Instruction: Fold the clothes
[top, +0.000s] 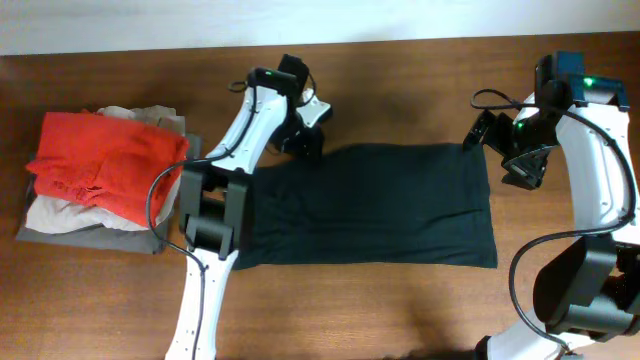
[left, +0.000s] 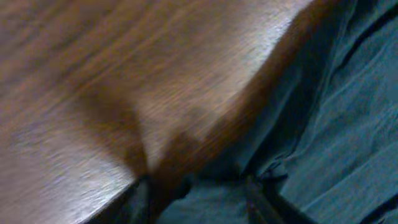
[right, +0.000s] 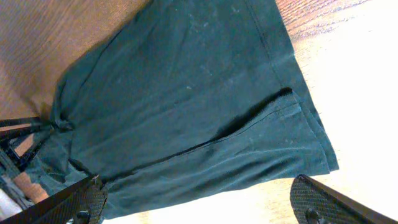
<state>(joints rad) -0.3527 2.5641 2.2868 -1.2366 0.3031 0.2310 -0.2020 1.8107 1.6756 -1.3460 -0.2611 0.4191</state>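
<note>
Rough black finger pads (right: 323, 205) of the right gripper (right: 196, 199) sit closest to the right wrist lens, at the bottom edge. They are spread wide with nothing between them; jaws released. Below them lies the black garment (right: 186, 93), with one layered hem edge running diagonally across it.

Black garment (top: 370, 205), overhead: flat on the table (top: 400, 310), centre, already folded to a long rectangle with its length running left to right. Surface mostly smooth, with light creases toward the left end, where the left arm covers part of it.

Left gripper (top: 305, 138): down at the garment's far left corner, on or just over the cloth edge. The left wrist view is blurred. It shows two dark finger shapes (left: 261, 199) low in frame, teal-black fabric (left: 336, 124) around them and bare wood (left: 124, 74) above. Cannot tell whether the jaws are pinching the cloth or free of it.

Right gripper (top: 520, 170), overhead: just off the garment's far right corner, above bare table, not touching the cloth.

Further out, at the left end of the table and well apart from the black garment, is a stack of folded clothes. A red garment (top: 105, 160) lies on top, beige pieces (top: 140, 115) under it and a grey one (top: 90, 238) at the bottom. A black cable (top: 515, 270) loops beside the right arm.
</note>
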